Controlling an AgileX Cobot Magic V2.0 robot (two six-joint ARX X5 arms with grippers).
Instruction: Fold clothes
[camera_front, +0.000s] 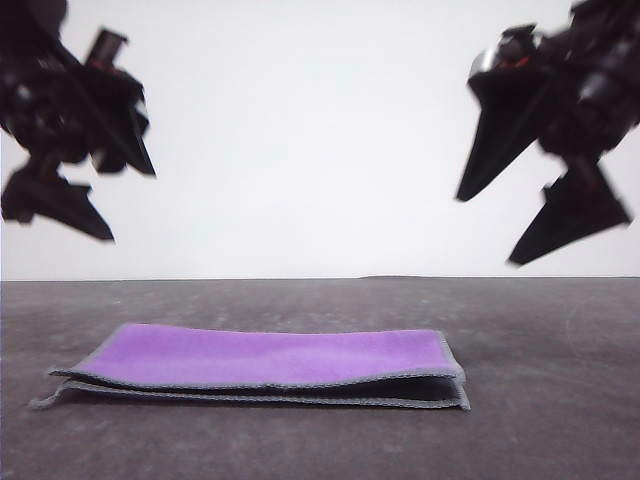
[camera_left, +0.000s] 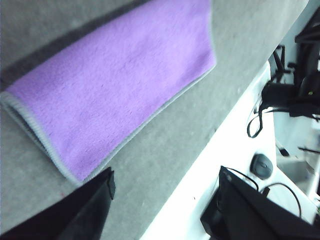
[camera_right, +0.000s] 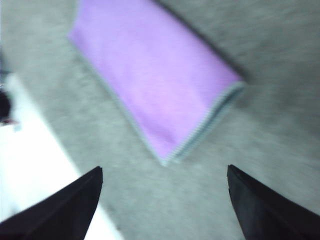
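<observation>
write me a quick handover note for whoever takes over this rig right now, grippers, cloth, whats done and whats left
Left gripper: open, empty, raised above the table to the left of the cloth.
Right gripper: open, empty, raised above the table to the right of the cloth.
Cloth: lies flat on the grey table, purple face up, folded into a long strip with grey stitched edges stacked along the near side. Neither gripper touches it.
Done: at least one fold, judging by the layers.
Left: probably a second fold, end to end across the strip's long direction, if a smaller packet is wanted. The near left corner sticks out a little and may need squaring.
</observation>
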